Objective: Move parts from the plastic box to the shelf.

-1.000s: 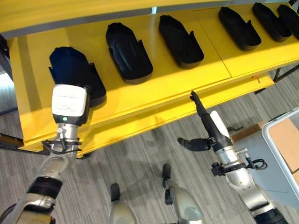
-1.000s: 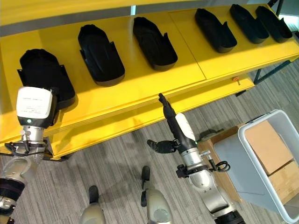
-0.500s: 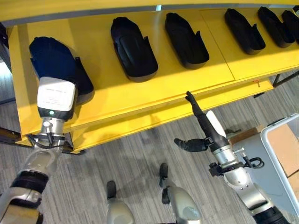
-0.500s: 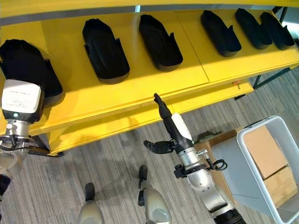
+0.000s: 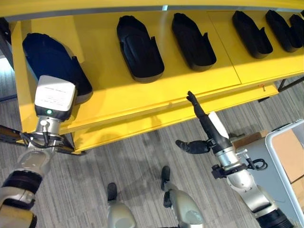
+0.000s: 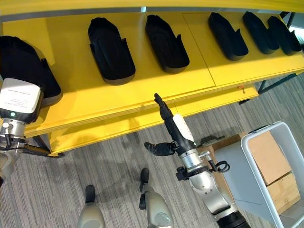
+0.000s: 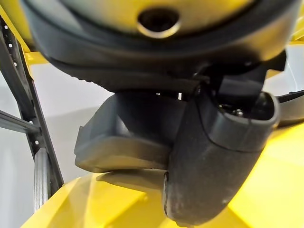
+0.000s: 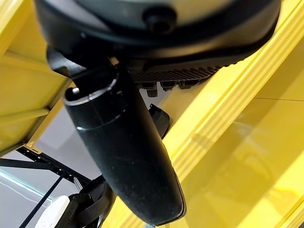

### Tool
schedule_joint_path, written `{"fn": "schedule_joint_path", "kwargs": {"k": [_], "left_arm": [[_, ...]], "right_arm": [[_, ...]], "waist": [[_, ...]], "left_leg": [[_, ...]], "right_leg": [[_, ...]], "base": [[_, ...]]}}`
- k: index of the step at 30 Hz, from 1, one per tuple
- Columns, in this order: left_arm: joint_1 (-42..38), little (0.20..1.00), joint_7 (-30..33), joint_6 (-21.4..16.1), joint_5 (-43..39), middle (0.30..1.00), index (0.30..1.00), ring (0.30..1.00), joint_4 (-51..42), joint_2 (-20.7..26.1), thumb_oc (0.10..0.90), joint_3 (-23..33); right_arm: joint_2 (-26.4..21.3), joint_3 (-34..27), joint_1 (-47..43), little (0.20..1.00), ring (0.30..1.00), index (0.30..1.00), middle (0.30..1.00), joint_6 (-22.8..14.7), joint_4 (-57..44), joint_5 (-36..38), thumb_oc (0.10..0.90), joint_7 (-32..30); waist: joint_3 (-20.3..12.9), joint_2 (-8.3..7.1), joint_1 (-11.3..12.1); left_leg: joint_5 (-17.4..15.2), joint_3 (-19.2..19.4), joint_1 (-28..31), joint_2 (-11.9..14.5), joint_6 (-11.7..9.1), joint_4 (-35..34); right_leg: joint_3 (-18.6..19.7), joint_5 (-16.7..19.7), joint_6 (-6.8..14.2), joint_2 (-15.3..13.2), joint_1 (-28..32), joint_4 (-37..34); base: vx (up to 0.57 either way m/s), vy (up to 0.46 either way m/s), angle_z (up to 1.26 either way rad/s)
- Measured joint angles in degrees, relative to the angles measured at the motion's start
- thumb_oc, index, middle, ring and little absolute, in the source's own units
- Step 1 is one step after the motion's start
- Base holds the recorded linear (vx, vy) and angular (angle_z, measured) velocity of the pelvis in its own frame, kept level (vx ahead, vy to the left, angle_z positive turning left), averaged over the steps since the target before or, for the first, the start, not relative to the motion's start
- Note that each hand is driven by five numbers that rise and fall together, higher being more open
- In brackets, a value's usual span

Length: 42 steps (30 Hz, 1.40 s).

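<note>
A yellow shelf (image 5: 118, 102) stands over grey carpet flooring, carrying a row of black parts. The left hand (image 7: 209, 156) is at the leftmost part (image 5: 50, 59) by the shelf's end; its fingers grip it. Advisable: seat that part flat before withdrawing. The right hand (image 5: 202, 118) hangs with straight, released fingers near the shelf edge, empty. The plastic box (image 6: 266, 180) sits far right

Floor's a grey carpet (image 5: 137, 161) with a streaky woven look, running under everything. Big bright yellow rack (image 6: 118, 124) takes up the top half, on dark metal legs (image 6: 273, 80), with a band of light falling across its surface. Off at the lower right there's a cardboard box on the floor.
</note>
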Motion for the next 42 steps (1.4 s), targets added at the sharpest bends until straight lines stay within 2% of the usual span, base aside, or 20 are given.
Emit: {"fn": "schedule_joint_path", "kwargs": {"k": [7, 18, 21, 28, 32, 35, 42], "left_arm": [[-0.5, 0.300, -1.2, -0.9, 0.6, 0.300, 0.300, 0.300, -0.4, 1.3, 0.400, -0.7], [-2.6, 0.300, -3.9, -1.8, 2.3, 0.300, 0.300, 0.300, -1.3, 6.1, 0.400, -6.2], [-3.2, 0.300, -3.9, -2.3, 2.3, 0.300, 0.300, 0.300, -1.4, 6.1, 0.400, -6.8], [-6.0, 0.300, -4.9, -2.5, 2.8, 0.300, 0.300, 0.300, -1.5, 6.5, 0.400, -9.4], [-7.1, 0.300, -5.1, -2.6, 4.0, 0.300, 0.300, 0.300, -1.3, 6.6, 0.400, -10.4], [-9.7, 0.300, -5.9, -2.9, 4.0, 0.300, 0.300, 0.300, -1.0, 7.7, 0.400, -13.6], [-11.3, 0.300, -6.3, -3.5, 4.4, 0.300, 0.300, 0.300, -0.6, 8.4, 0.400, -14.3]], "right_arm": [[-0.1, 0.0, 0.0, 1.000, 1.000, 1.000, 1.000, 0.0, 0.0, 0.0, 0.900, 0.0], [-0.3, -0.2, 0.1, 1.000, 1.000, 1.000, 1.000, -0.1, 0.0, 0.0, 0.900, 0.0], [-0.8, -0.3, 0.1, 1.000, 1.000, 1.000, 1.000, -0.2, 0.0, 0.0, 0.900, 0.0], [-1.0, -0.6, 0.0, 1.000, 1.000, 1.000, 1.000, -0.3, 0.0, 0.0, 0.900, 0.0], [-1.0, -1.3, 0.1, 1.000, 1.000, 1.000, 1.000, -0.3, 0.0, 0.0, 0.900, 0.0], [-1.3, -2.0, 0.0, 1.000, 1.000, 1.000, 1.000, -0.3, 0.0, 0.0, 0.900, -0.1], [-1.8, -2.6, 0.5, 1.000, 1.000, 1.000, 1.000, -0.3, 0.0, -0.1, 0.900, -0.1]], "waist": [[0.0, 0.02, 0.5], [0.2, 0.35, 0.5], [0.9, 1.30, 0.3], [1.4, 2.09, 0.5], [1.4, 2.16, 0.4], [1.5, 2.20, -0.2], [1.6, 2.39, -1.0]], "left_leg": [[-0.3, -0.9, -1.1, -0.1, 0.0, 1.2], [-1.1, -1.3, -2.4, -1.2, 0.5, 3.1], [-1.9, -2.3, -4.2, -1.7, 0.8, 4.9], [-2.3, -2.5, -5.2, -1.8, 0.8, 6.1], [-2.4, -2.5, -5.6, -2.0, 0.9, 6.7], [-2.5, -2.9, -6.7, -2.5, 1.0, 7.7], [-3.4, -3.3, -8.8, -3.1, 1.4, 10.1]], "right_leg": [[-0.6, 0.0, 0.0, -0.2, -0.1, 0.0], [-0.8, -0.2, 0.3, -1.4, -0.3, 0.1], [-1.0, -0.3, 0.5, -1.6, -0.8, 0.4], [-1.2, -0.3, 0.5, -1.9, -1.4, 1.0], [-1.2, -0.4, 0.5, -2.1, -1.8, 1.3], [-1.2, -0.4, 0.5, -2.5, -2.4, 1.5], [-1.0, -0.3, 0.6, -3.1, -3.7, 2.5]], "base": [[0.00, 0.009, 0.05], [-0.01, 0.009, 0.01], [-0.01, 0.014, 0.11], [0.00, 0.004, 0.01], [0.00, 0.000, 0.00], [0.00, 0.005, 0.05], [0.00, 0.007, 0.02]]}}
